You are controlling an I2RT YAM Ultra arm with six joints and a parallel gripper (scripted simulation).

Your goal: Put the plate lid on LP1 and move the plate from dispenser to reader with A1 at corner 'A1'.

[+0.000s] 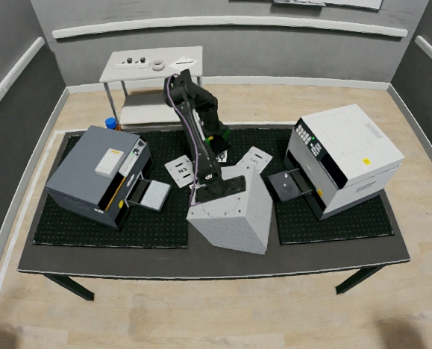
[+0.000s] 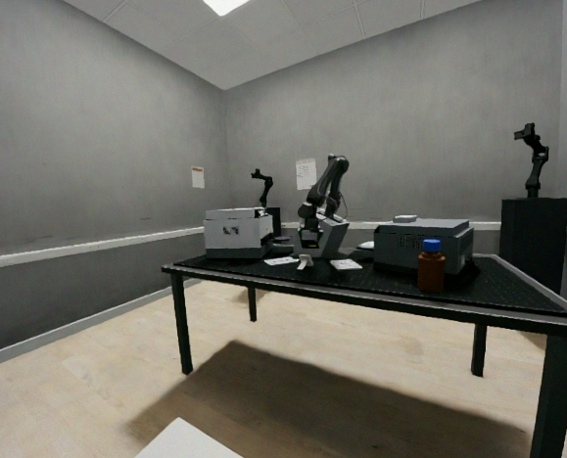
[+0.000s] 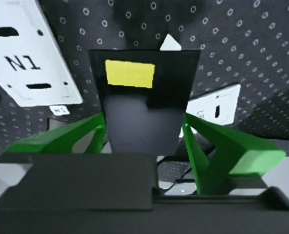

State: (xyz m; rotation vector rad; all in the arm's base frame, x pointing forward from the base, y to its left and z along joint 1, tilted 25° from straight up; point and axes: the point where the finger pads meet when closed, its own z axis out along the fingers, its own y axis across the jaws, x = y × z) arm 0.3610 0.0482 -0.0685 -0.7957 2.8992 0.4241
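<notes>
My gripper [image 1: 218, 138] [image 2: 309, 238] [image 3: 143, 116] is shut on the lid [image 1: 221, 145] [image 3: 144, 102], a flat dark piece with a yellow label, held by its sides between the green fingers. It hangs above the deck, behind the arm's base, between N1 [image 1: 179, 176] [image 3: 18, 80] and LP1 [image 1: 263, 153] [image 3: 227, 107]. LP1 shows no lid on it. The pale plate [image 1: 156, 195] is on the dispenser's stage, beside the dark grey dispenser [image 1: 84, 165]; its wells and A1 corner are too small to tell. The reader's stage [image 1: 283, 187] is dark and bare, in front of the white reader [image 1: 353, 131].
The blue-capped brown bottle [image 1: 110, 123] [image 2: 431, 271] stands behind the dispenser. A small black-and-white marker [image 1: 221, 156] is on the deck below the lid. The grey pedestal [image 1: 229, 229] carries the arm between the two machines. A keypad [image 1: 109, 162] lies on top of the dispenser.
</notes>
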